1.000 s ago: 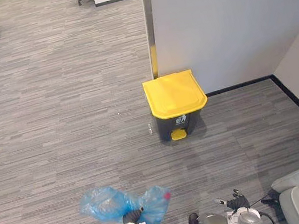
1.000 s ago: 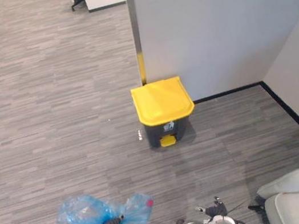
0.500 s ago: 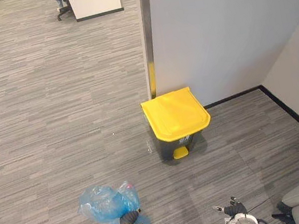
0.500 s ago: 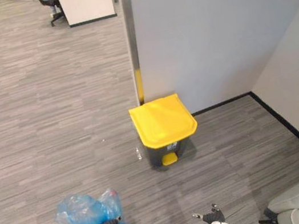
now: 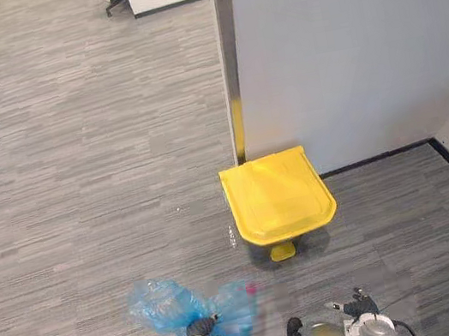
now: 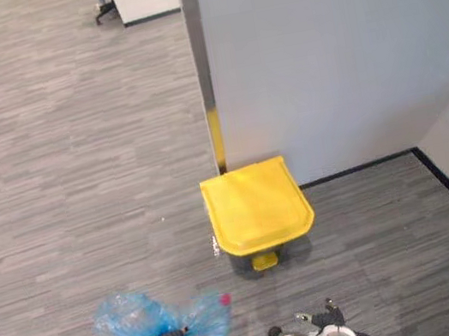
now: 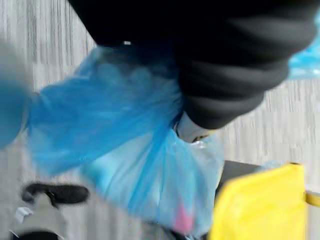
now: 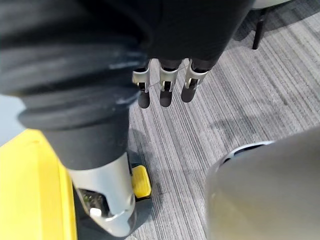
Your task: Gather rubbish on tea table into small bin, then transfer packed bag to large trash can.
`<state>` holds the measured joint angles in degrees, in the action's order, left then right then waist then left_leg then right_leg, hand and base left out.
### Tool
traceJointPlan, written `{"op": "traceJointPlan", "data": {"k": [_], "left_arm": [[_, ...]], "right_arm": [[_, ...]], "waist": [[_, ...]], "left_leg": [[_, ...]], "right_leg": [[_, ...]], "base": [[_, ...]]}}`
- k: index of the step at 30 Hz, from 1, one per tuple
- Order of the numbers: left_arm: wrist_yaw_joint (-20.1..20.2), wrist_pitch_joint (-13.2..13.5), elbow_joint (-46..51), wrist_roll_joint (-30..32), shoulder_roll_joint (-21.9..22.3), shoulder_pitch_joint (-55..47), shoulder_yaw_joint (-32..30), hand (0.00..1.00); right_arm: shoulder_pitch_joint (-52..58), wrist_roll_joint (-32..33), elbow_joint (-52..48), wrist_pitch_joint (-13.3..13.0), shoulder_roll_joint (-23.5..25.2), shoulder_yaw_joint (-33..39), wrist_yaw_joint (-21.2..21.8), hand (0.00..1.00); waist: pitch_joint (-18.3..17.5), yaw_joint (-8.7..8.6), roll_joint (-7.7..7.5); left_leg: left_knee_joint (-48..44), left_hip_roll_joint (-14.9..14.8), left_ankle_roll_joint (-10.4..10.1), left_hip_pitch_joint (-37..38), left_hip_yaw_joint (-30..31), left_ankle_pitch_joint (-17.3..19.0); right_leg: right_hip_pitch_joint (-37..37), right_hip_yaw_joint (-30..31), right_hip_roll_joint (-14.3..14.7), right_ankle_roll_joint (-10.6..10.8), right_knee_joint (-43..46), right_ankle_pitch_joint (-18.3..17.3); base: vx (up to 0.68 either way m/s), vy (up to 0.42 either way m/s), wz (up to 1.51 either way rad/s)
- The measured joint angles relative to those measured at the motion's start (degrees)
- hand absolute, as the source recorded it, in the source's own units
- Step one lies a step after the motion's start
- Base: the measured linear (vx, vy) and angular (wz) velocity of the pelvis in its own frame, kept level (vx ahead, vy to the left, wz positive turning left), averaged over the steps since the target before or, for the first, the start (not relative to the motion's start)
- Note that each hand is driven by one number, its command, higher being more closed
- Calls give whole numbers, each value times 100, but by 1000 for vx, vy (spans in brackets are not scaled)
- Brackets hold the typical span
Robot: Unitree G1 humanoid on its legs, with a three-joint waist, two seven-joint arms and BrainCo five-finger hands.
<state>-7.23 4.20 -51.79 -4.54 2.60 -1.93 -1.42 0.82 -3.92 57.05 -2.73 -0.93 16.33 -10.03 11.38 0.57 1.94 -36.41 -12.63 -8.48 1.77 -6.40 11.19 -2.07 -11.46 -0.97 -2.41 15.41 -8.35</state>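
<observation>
- the left hand [image 5: 202, 326] was closed round the gathered neck of the blue bag [image 5: 168, 304], which bulged out on either side of it, off the carpet [image 5: 78, 176] and low in front of the robot.
- the bag looked like thin, soft film with little in it, so i judged it light, limp and prone to swing, slippery where it was smooth and easy to tear on a hard edge.
- the bunched neck seemed the best place to hold it, since the loose sides would give the fingers nothing firm.
- something pink [image 7: 183, 220] sat in the bottom of the bag. the left wrist view showed it through the film from close up, while in the eye views it was a small spot at the bag's edge.
- the large trash can [image 5: 266, 246] stood ahead and to the right of the bag and apart from it, with its yellow lid [image 5: 276, 196] down and its yellow pedal [image 5: 282, 252] facing the robot.
- the eye views showed the can backed against a grey partition [image 5: 343, 51]. the wrist views caught just a corner of the lid.
- the right hand [image 8: 161, 85] hung with its fingers loose and straight and held nothing. its own wrist view showed this plainly and also had the pedal near it.
- with the lid shut, i judged that it had to be raised before the bag could go in.
</observation>
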Motion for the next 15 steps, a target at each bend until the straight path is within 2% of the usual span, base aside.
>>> {"op": "traceJointPlan", "data": {"k": [2, 4, 5, 6, 7, 10, 12, 15], "left_arm": [[19, -3, 119, -3, 13, -4, -14, 100], [17, -2, 177, -2, 14, 6, -99, 100], [17, -3, 174, -1, 14, 6, -110, 100], [18, -3, 170, 0, 22, 8, -94, 100], [13, -6, 137, 3, 18, 26, -100, 100], [-5, -8, 32, 5, -111, -4, -53, 100], [-13, -8, -56, 53, -243, 1, 33, 100], [-29, -8, -243, 107, -485, -61, 90, 100]], "right_arm": [[8, 7, -2, 5, 12, -79, -6, 0], [10, 11, -5, 10, 33, -77, -6, 0], [12, 19, -11, 9, 35, -76, -6, 0], [25, 27, -25, 7, 16, -65, -6, 0], [25, 54, 4, 8, -18, -45, -6, 0], [87, 60, 13, 9, 67, 55, -5, 0], [156, 59, 13, 9, 75, 56, 1, 0], [147, 59, 142, 16, 43, 131, 7, 0]], "waist": [[13, 26, -50], [3, 44, -75], [2, 43, -79], [-37, 31, -17], [-60, 33, -40], [-152, 34, -162], [-216, 25, -178], [-301, 13, -127]], "left_leg": [[-339, -79, 81, -306, -176, 175], [471, -19, 199, -395, -427, 330], [894, 36, 227, -379, -431, 293], [1731, 122, 328, -367, -379, -83], [2015, 211, 200, -263, -298, -119], [2398, 468, 312, -33, -527, -212], [2650, 635, 400, 143, -603, -272], [3022, 789, 468, 377, -733, -372]], "right_leg": [[167, 18, -8, -16, -114, -10], [242, 143, -70, 29, -190, 18], [246, 176, -100, 64, -196, 29], [223, 230, -92, 186, -198, 42], [205, 364, -89, 325, -256, 59], [355, 572, -273, 543, -637, 258], [433, 635, -390, 642, -838, 342], [568, 814, -416, 674, -1175, 519]], "base": [[131, -4, -8], [97, 80, -23], [90, 152, -26], [86, 193, -24], [90, 193, -18], [76, 194, -25], [26, 169, -16], [40, 100, -23]]}}
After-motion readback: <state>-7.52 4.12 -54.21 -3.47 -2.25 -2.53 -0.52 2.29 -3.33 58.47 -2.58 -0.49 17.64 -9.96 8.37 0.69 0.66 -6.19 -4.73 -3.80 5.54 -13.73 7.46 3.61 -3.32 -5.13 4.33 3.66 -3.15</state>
